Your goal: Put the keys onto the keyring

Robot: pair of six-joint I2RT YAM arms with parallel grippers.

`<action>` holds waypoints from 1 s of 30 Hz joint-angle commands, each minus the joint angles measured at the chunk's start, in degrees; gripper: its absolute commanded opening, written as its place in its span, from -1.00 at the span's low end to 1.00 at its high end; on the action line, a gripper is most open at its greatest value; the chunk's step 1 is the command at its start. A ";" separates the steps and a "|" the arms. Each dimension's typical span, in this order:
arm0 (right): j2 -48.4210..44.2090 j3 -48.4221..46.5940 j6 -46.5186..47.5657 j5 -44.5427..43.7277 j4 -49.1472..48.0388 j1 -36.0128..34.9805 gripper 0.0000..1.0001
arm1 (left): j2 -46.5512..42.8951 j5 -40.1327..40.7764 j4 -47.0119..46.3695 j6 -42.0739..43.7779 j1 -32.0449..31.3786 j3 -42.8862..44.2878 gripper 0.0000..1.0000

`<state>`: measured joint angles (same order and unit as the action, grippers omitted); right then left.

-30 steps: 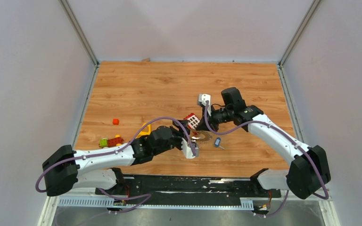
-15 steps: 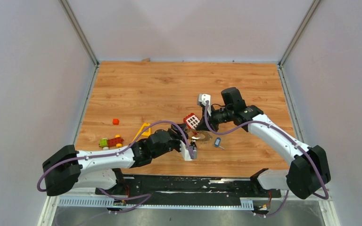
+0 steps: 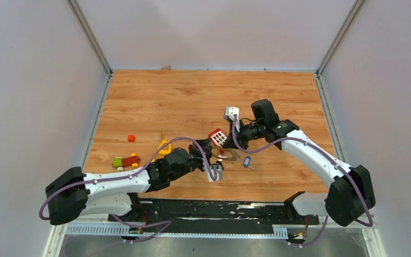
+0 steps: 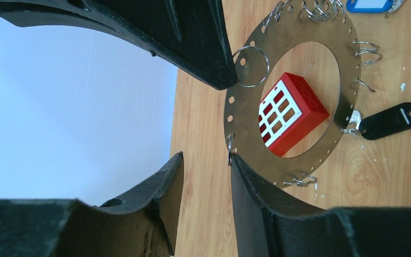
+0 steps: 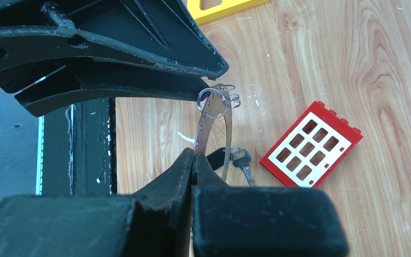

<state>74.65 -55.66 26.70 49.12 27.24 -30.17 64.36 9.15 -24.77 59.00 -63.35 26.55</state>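
Right end effector [image 5: 192, 160]: fingers pressed together, pinching the rim of the keyring [image 4: 241, 126], which shows edge-on from this wrist. Left end effector [image 4: 206, 160]: fingers spread, nothing between them, tips right at the rim beside a small split ring [image 4: 229, 149]. Judgement: the keyring is a thin, stiff, light metal plate and slick, so hold it flat across the rim, between the loops. Black key [image 4: 393, 119] hangs from the rim, off the desk [image 4: 203, 107]. Blue key [image 4: 372, 5] lies just past the rim. Both are tiny; grip them by the plastic head.

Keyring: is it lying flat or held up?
Held up on edge: the right claw pinches the keyring by its rim, seen edge-on.
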 commanded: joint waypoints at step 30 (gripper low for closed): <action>-0.50 -2.40 0.93 1.68 -0.35 0.14 -1.00 | 2.08 -2.20 2.80 -3.81 -0.39 3.63 -0.60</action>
<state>74.65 -55.66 26.72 49.10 27.27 -30.17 66.02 8.19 -21.17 56.77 -63.35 27.64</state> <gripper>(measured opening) 0.008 0.223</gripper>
